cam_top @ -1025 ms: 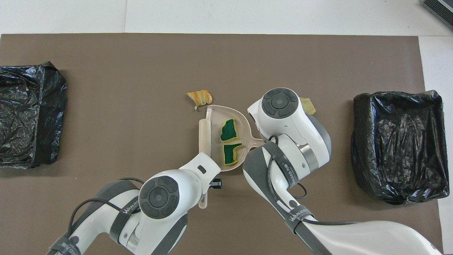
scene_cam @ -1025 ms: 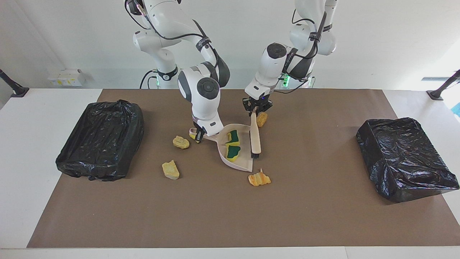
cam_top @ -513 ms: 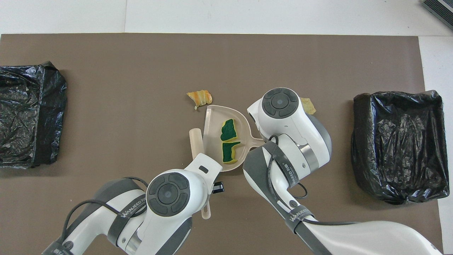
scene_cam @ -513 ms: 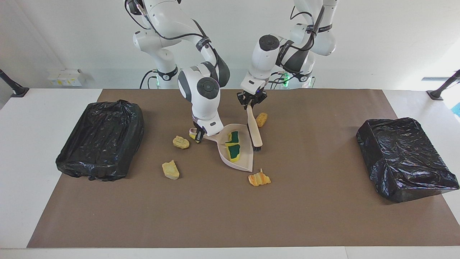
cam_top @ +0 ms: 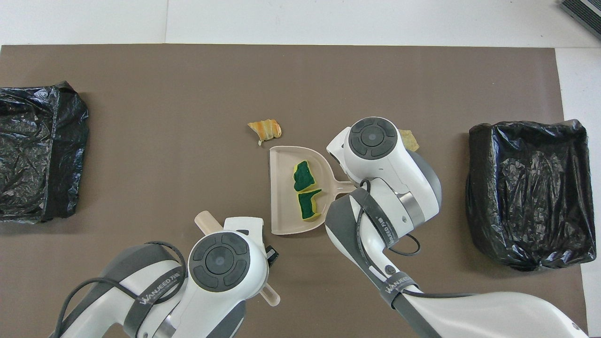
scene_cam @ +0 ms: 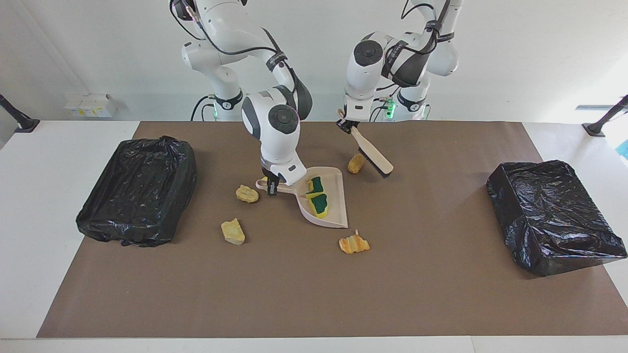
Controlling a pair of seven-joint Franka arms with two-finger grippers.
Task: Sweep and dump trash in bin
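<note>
the trash looks light and squashy, best swept, not pinched; the left gripper clamps the brush, the right gripper clamps the dustpan handle.

Bright, even light from above; soft short shadows, glare on the black bin liners, everything sharp.

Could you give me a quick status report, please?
Left tool shut on brush, raised. Right tool shut on dustpan handle. Two sponge pieces in pan; four scraps loose on mat.
</note>
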